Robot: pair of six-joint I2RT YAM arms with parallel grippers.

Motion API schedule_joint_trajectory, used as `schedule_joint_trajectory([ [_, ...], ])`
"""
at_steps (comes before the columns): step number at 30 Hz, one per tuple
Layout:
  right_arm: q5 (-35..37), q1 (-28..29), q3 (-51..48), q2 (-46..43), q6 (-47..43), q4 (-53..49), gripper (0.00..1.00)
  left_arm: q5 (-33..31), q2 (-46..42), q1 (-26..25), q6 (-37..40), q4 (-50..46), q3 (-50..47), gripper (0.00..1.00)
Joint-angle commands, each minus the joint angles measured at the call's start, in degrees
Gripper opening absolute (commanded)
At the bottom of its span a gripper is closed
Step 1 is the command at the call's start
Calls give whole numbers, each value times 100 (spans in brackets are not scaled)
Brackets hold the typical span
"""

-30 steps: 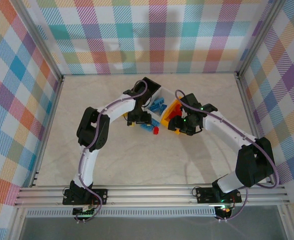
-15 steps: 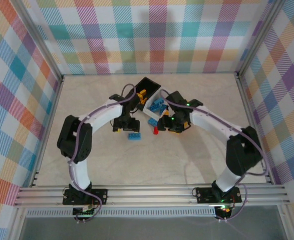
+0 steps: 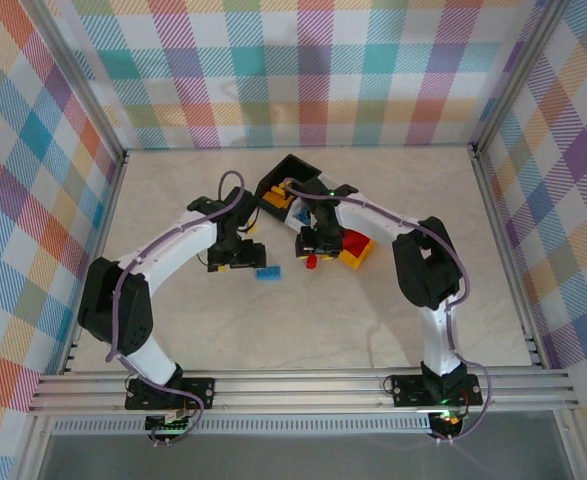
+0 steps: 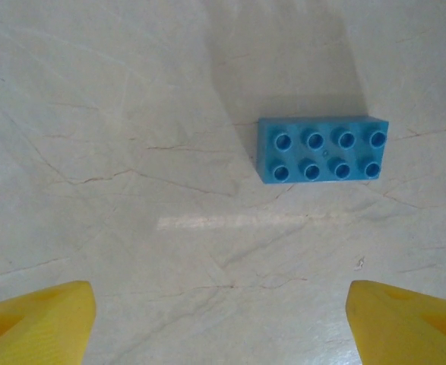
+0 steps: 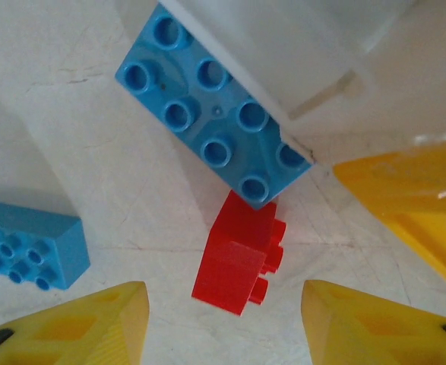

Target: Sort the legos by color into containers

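A red lego (image 5: pixel 234 258) lies on its side on the table, partly between the tips of my right gripper (image 5: pixel 223 327), which is open with a gap on each side. A light blue lego (image 5: pixel 211 122) leans against the white container (image 5: pixel 283 46) just beyond it. The yellow-orange container (image 5: pixel 412 190) is to the right and holds red legos (image 3: pixel 356 240). Another light blue lego (image 4: pixel 323 148) lies flat, studs up, ahead and right of my open left gripper (image 4: pixel 219 327), which has nothing between its fingers. From above, that lego (image 3: pixel 268 272) is just right of the left gripper (image 3: pixel 241 262).
The black container (image 3: pixel 298 170) is at the far end of the row and has yellow pieces at its near corner. My right arm (image 3: pixel 373 215) arches over the containers. The marble tabletop (image 3: pixel 303 320) lies bare in front of both grippers, with checked walls around.
Both arms swung left. My right gripper went from the yellow-orange container to the red lego. My left gripper left the containers, opened wider and now hangs beside the flat blue lego.
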Motion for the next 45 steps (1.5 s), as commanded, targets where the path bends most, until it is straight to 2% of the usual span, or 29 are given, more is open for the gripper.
schedule_joint_trajectory([
  [1,107,44,306,232,-82,-274,56,116,-285,105,198,-149,-148,86],
  [9,151,90,657,730,-38,-336,52,213,-515,387,467,-239,-309,87],
  [15,261,167,781,871,12,-430,34,268,-366,406,962,-269,-92,87],
  [22,423,189,486,235,93,-542,20,561,-13,366,1748,-62,111,89],
  [26,532,132,335,-307,70,-653,16,512,416,132,2298,-3,413,93],
  [30,644,-203,223,-818,-1,-759,16,459,867,-173,3260,221,713,93],
  [33,692,-563,190,-1023,-150,-775,16,689,989,-315,4216,527,760,94],
  [39,693,-1204,292,-868,-388,-764,16,1105,1516,-358,5685,406,1148,95],
  [45,616,-1569,602,-433,-546,-763,16,1289,1765,-384,6622,285,1243,96],
])
